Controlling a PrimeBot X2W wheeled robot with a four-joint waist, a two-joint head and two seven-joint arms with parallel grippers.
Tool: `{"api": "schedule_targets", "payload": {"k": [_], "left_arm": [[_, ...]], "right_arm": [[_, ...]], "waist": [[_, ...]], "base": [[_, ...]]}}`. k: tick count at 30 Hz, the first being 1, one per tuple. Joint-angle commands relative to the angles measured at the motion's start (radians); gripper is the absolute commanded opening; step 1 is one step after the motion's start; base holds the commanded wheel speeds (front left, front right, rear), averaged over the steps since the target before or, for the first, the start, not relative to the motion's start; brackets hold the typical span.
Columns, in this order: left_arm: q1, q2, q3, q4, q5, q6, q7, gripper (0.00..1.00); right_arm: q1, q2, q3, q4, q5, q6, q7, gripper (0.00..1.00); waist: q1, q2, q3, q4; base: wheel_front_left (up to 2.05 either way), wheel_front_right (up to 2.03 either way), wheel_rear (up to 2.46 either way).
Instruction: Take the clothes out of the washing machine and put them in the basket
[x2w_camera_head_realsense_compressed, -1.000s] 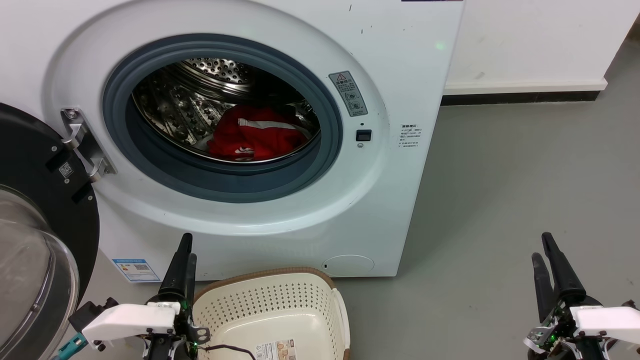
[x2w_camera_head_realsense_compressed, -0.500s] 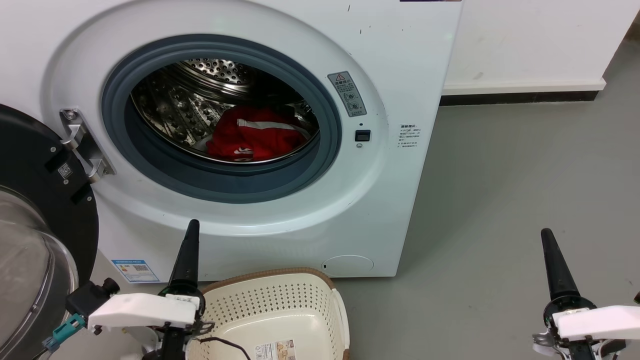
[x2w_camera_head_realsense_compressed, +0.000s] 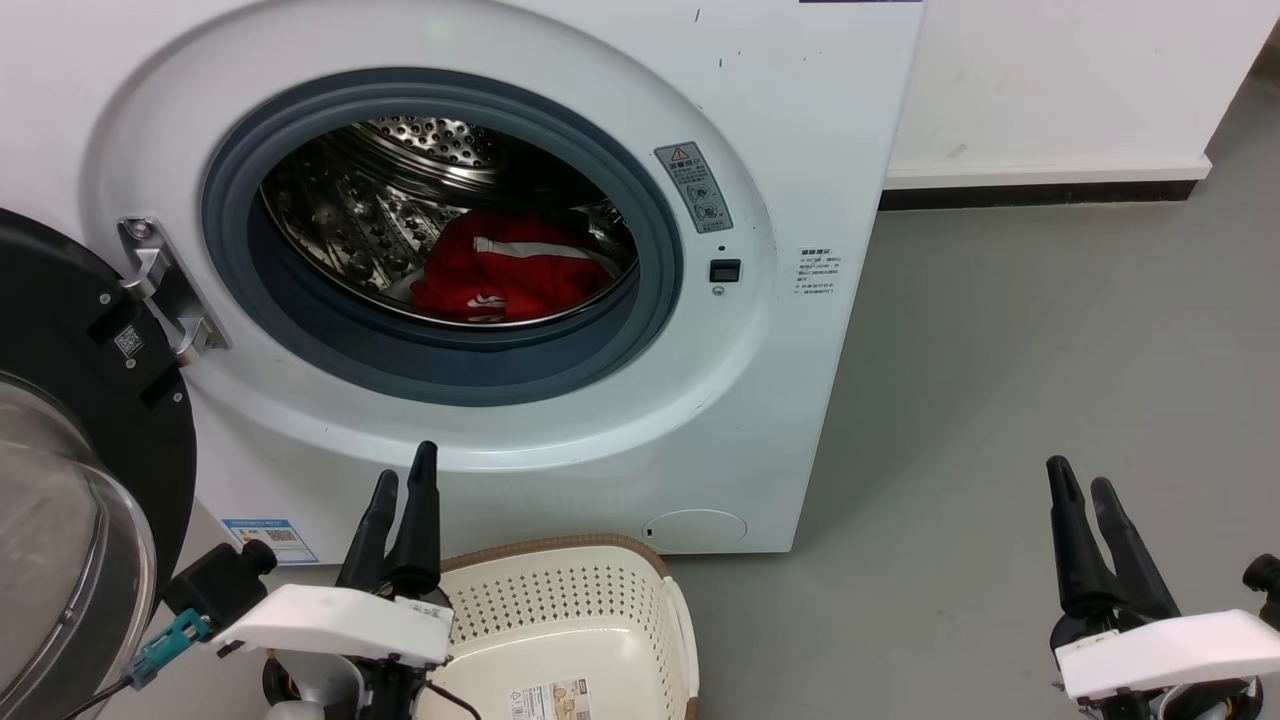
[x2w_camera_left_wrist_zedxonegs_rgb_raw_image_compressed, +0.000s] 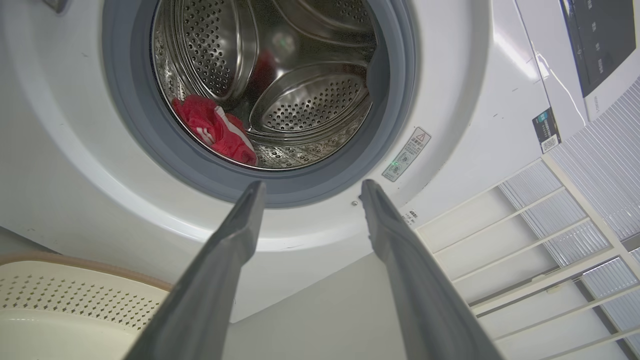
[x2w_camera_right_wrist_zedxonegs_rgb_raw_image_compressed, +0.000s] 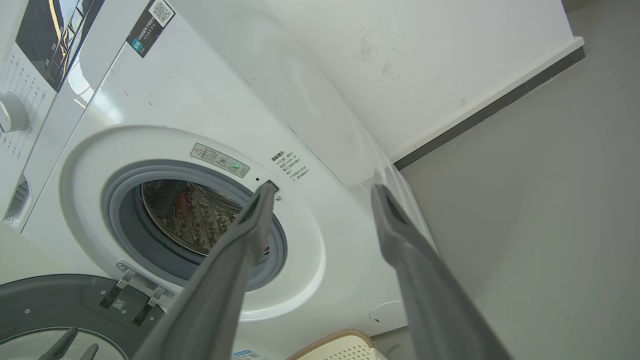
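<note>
Both my claws are parted and empty before the big white front-loading washing machine (x2w_camera_head_realsense_compressed: 820, 120).
My left claw (x2w_camera_head_realsense_compressed: 407, 463) hovers, fingers apart, at the back-left rim of the low cream perforated plastic basket (x2w_camera_head_realsense_compressed: 570, 600), below the grey-gasketed porthole (x2w_camera_head_realsense_compressed: 300, 335); my right claw (x2w_camera_head_realsense_compressed: 1078, 474), likewise spread, hangs over the grey floor (x2w_camera_head_realsense_compressed: 1000, 350), well to the right; the bright red white-striped clothes (x2w_camera_head_realsense_compressed: 510, 270) lie at the bottom of the perforated steel drum (x2w_camera_head_realsense_compressed: 350, 220); the black-rimmed glass door (x2w_camera_head_realsense_compressed: 70, 330) stands open on my left.

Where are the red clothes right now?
In the head view the clothes lie low in the drum of the washing machine, right of centre, behind the grey gasket.
</note>
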Motion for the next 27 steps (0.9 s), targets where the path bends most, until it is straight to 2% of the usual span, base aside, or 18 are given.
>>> {"api": "schedule_targets", "payload": {"k": [1, 15, 27], "left_arm": [[-0.004, 0.003, -0.008, -0.019, 0.036, 0.005, -0.012, 1.00], [0.003, 0.003, -0.044, -0.015, 0.269, 0.030, -0.055, 1.00], [0.014, 0.004, -0.064, -0.006, 0.415, 0.046, -0.089, 1.00]], "right_arm": [[-0.002, -0.004, 0.002, -0.026, -0.040, 0.000, -0.003, 1.00], [0.035, -0.004, 0.010, -0.081, -0.289, 0.000, 0.003, 1.00], [0.065, -0.004, 0.016, -0.112, -0.434, 0.000, -0.005, 1.00]], "waist": [[0.0000, -0.0001, 0.000, 0.001], [0.0000, -0.0001, 0.001, 0.001], [0.0000, -0.0001, -0.002, 0.005]], "base": [[0.00, 0.00, 0.00], [0.00, 0.00, 0.00], [0.00, 0.00, 0.00]]}}
